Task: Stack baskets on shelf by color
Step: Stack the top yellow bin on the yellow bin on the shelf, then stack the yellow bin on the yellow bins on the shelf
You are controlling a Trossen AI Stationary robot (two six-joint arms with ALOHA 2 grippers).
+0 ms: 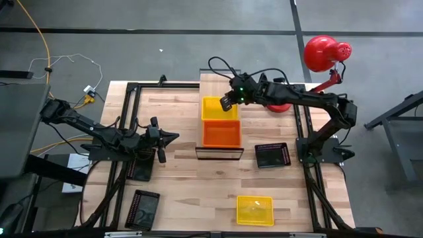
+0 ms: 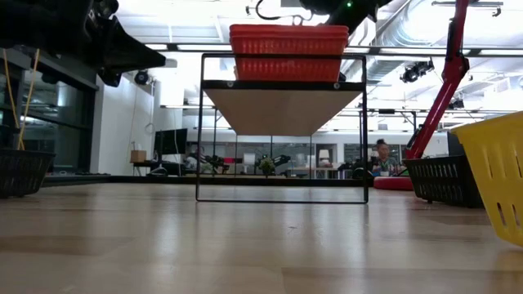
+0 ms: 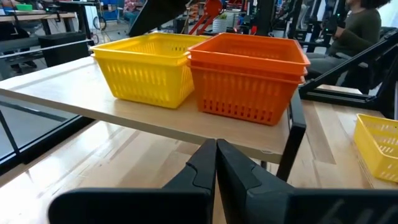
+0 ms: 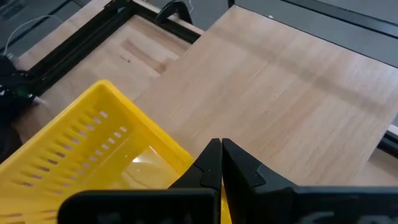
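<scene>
We see the long light-wood plank shelf (image 1: 220, 91) on its dark frame standing mid-bench, carrying a yellow plastic mesh basket (image 1: 219, 109) in the middle and a stack of orange plastic mesh baskets (image 1: 221, 133) touching it at the near end; the far end of the shelf is bare. In the left wrist view we count two orange baskets (image 3: 247, 74) nested, beside the yellow one (image 3: 144, 65).

The right claw (image 1: 227, 102) hangs at the far rim of the yellow basket on the shelf, its fingers pressed together with nothing between them. The left claw (image 1: 173, 138) hovers over the wooden bench (image 1: 185, 192) left of the shelf, pointing at it, fingers likewise pressed together and holding nothing.

Another yellow mesh basket (image 1: 254, 209) lies on the bench near the front edge. We find one black mesh basket (image 1: 272, 155) right of the shelf and another black one (image 1: 144, 208) at the front left.
</scene>
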